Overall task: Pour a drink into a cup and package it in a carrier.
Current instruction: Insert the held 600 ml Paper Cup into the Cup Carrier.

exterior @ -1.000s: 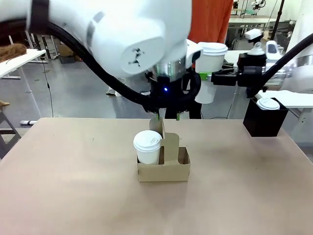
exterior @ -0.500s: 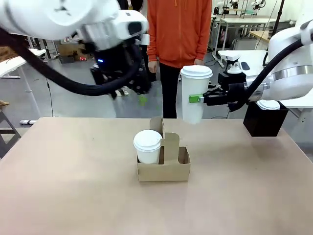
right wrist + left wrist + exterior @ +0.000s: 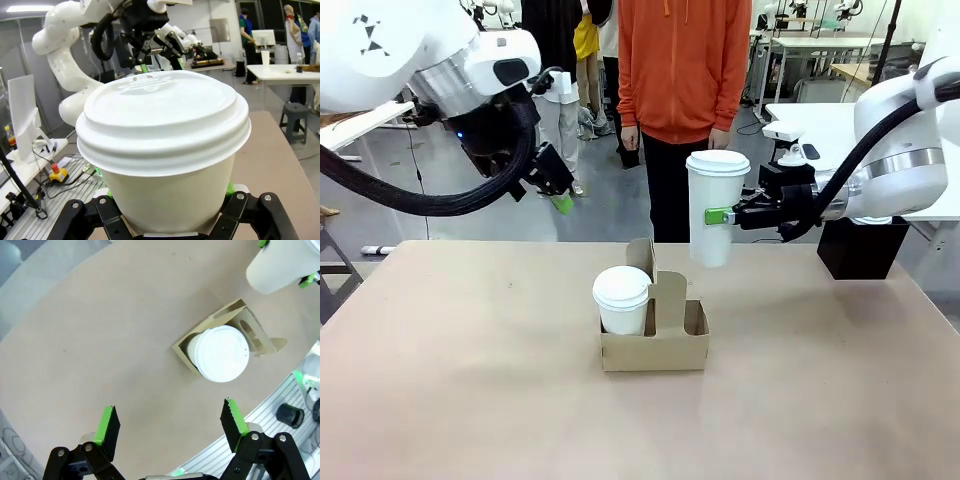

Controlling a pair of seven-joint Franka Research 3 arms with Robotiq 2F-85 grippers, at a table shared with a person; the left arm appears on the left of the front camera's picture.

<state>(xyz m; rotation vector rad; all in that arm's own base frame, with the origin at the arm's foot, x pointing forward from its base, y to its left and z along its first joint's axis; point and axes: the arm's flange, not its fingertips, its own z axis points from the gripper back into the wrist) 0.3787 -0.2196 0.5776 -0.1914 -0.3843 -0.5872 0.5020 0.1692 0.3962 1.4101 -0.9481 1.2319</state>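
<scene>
Lifted clear since the earlier frame: left gripper point(image 3: 558, 198) was down over the carrier point(image 3: 655, 350) and now hangs at upper left of the front view, jaws released and holding nothing. Its wrist view looks down on bare table point(image 3: 100, 340) between the spread pads.

At centre the carrier has not shifted. A short lidded cup point(image 3: 622, 300) sits in its left slot; the right slot is open, seen from above in the left wrist view.

Right of centre, the cup point(image 3: 715, 180), tall, white and lidded, has come in from the right and now hangs upright above and just behind the carrier's right side, not touching it. The right gripper point(image 3: 718, 216) is clenched on its wall, partway down.

Judgement: the left arm's step looks done, and lowering the tall cup into the free slot is the step in hand.

Hard to make out:
- drink: both lids on, so no liquid is visible
- cup's base alignment over the slot: cannot tell
- black box point(image 3: 860, 250), far right, is partly behind the right arm
- person point(image 3: 685, 60) is cut off at the frame top
</scene>
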